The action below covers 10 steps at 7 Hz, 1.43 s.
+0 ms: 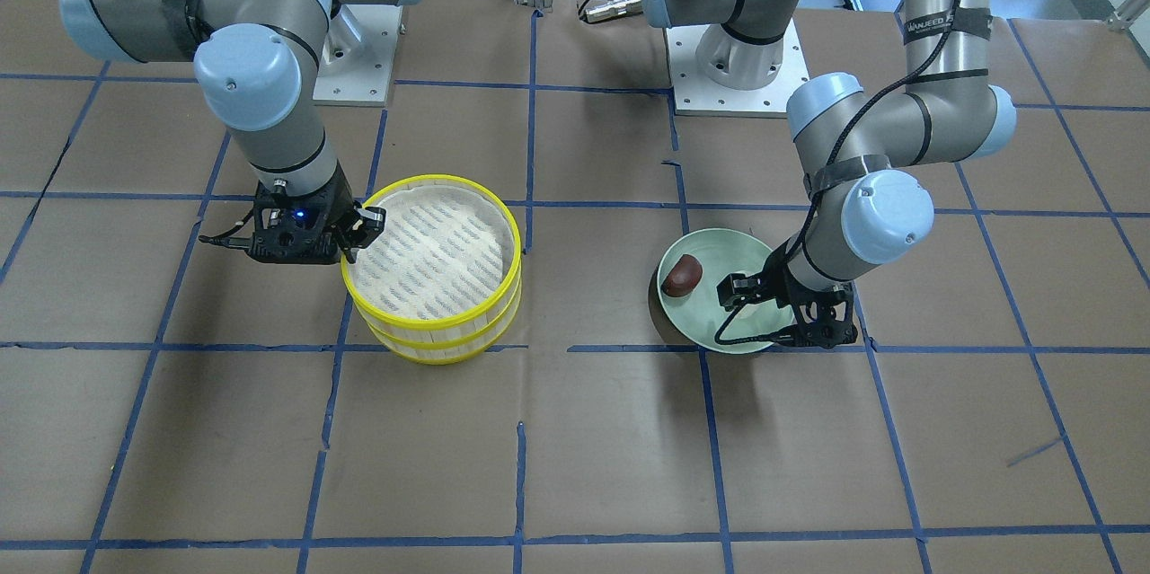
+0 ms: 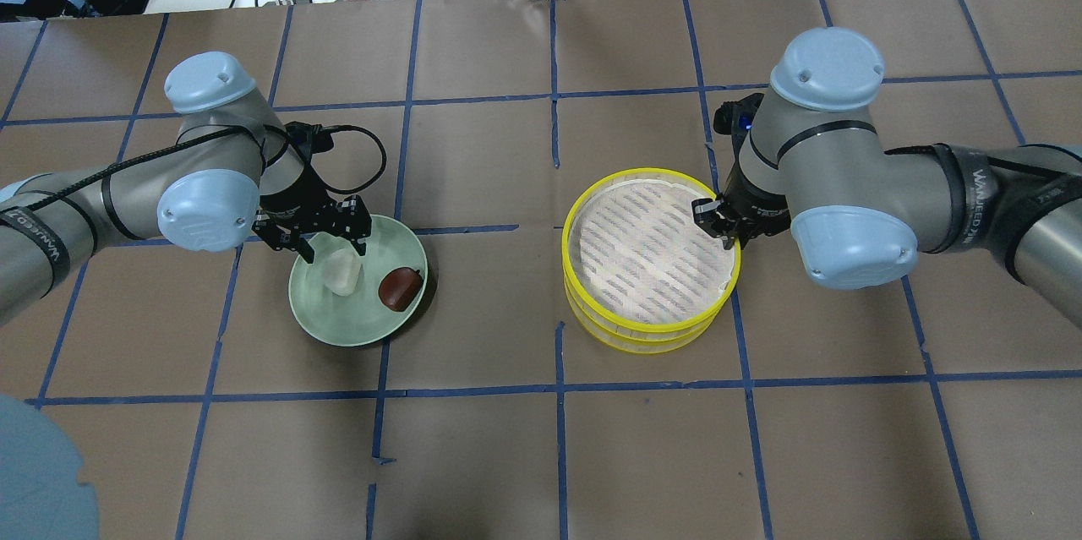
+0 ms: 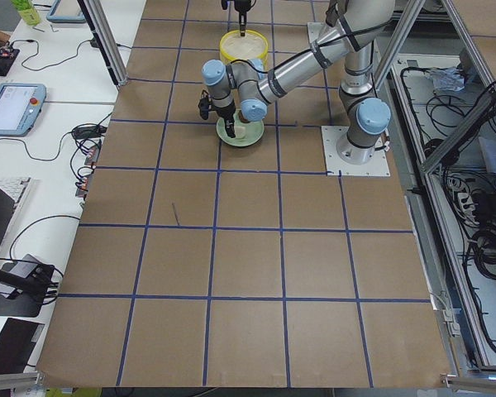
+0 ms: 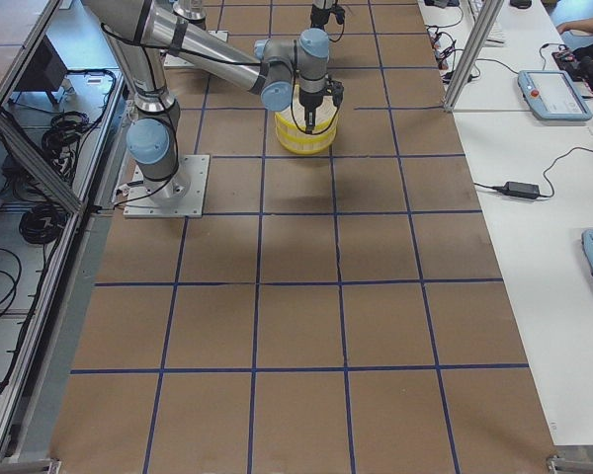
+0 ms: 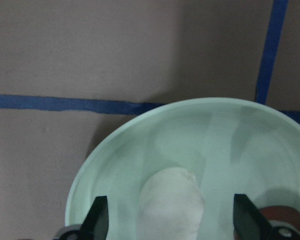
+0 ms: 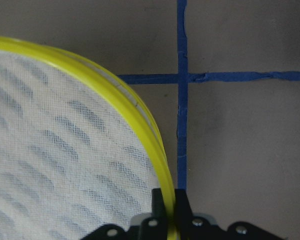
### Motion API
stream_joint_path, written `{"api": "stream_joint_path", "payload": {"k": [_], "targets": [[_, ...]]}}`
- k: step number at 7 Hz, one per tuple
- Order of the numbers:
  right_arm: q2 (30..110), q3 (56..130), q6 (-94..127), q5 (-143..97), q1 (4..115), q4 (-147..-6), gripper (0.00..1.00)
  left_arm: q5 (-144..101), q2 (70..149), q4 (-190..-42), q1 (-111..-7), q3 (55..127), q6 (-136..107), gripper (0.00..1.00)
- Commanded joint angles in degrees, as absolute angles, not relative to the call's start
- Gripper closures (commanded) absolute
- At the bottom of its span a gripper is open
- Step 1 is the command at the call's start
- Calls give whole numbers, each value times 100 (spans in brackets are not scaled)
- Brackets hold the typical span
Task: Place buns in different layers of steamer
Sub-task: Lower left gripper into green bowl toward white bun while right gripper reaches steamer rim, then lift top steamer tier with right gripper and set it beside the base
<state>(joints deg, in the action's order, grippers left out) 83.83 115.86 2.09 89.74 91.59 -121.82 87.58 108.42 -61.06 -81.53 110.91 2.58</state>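
Observation:
The two steamer layers stand stacked, the top layer (image 2: pixel 649 246) with its striped liner bare, the lower layer (image 2: pixel 651 339) under it. My right gripper (image 2: pixel 727 234) is shut on the top layer's yellow rim (image 6: pixel 162 165) at the robot-side right edge. The white bun (image 2: pixel 342 272) and the reddish-brown bun (image 2: pixel 400 287) lie on the pale green plate (image 2: pixel 334 329). My left gripper (image 2: pixel 335 246) is open, well above the plate, its fingers (image 5: pixel 99 216) over the white bun (image 5: pixel 172 202) without touching it. In the front-facing view the white bun is hidden behind the gripper.
The table is brown paper with a blue tape grid (image 2: pixel 558 388). The plate and the steamer stack are about one grid square apart. The arm bases (image 1: pixel 737 71) stand at the robot's edge of the table.

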Motion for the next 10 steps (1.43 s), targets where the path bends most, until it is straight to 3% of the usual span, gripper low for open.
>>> {"api": "stream_joint_path", "payload": {"k": [1,4,7,8,10], "targets": [[8437,11575,202,8974,9149,-12182,92,8824,10828,-6047,-8567,11066,-219,98],[8542,11234,-16,9009,8844,-11929,92,8955,10706,-5907,-8569,10899,-80,99],[8692,11127,-1278,9202,7554,-11041,94,9282,10565,-6231,-8578,10564,-79,96],[8692,11127,-1753,9211,7063,-11030,95,9229,10712,-6240,-8578,10651,-114,4],[8692,11136,-2188,9211,6724,-11039,96,8975,10749,-6223,-8578,10914,-149,2]]}}
